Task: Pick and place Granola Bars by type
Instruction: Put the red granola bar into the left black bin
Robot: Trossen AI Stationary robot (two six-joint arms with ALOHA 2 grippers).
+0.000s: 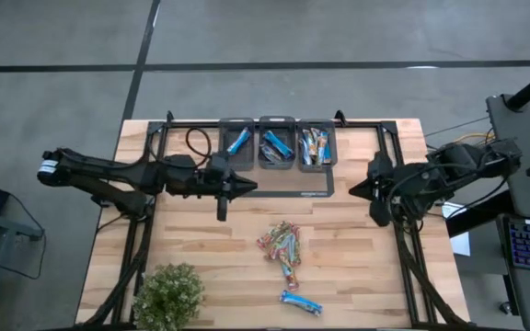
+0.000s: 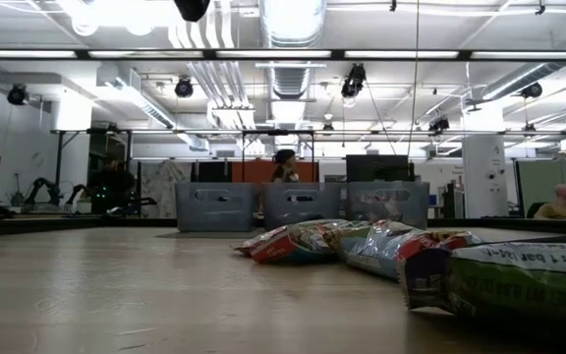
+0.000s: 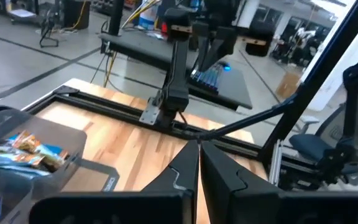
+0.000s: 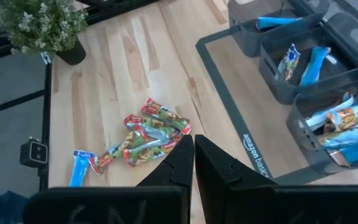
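Observation:
A heap of multicoloured granola bars (image 1: pixel 282 244) (image 4: pixel 151 134) lies flat on the table's middle, and a single blue bar (image 1: pixel 300 302) (image 4: pixel 78 168) lies nearer the near edge. In the low view the heap (image 2: pixel 303 239) shows with more bars (image 2: pixel 411 254) closer to the camera. Three grey bins stand at the far edge: the left bin (image 1: pixel 237 142) holds a blue bar, the middle bin (image 1: pixel 276 145) blue ones, the right bin (image 1: pixel 316 145) multicoloured ones. My left gripper (image 1: pixel 249 187) (image 3: pixel 199 146) hovers shut before the left bin. My right gripper (image 1: pixel 353 190) (image 4: pixel 193 138) hovers shut right of the bins.
A leafy potted plant (image 1: pixel 168 294) (image 4: pixel 39 22) stands at the table's near left corner. A dark mat (image 1: pixel 288 191) lies under the bins. A black frame rail (image 1: pixel 375 124) runs along the far edge. Bare wood lies between the heap and both grippers.

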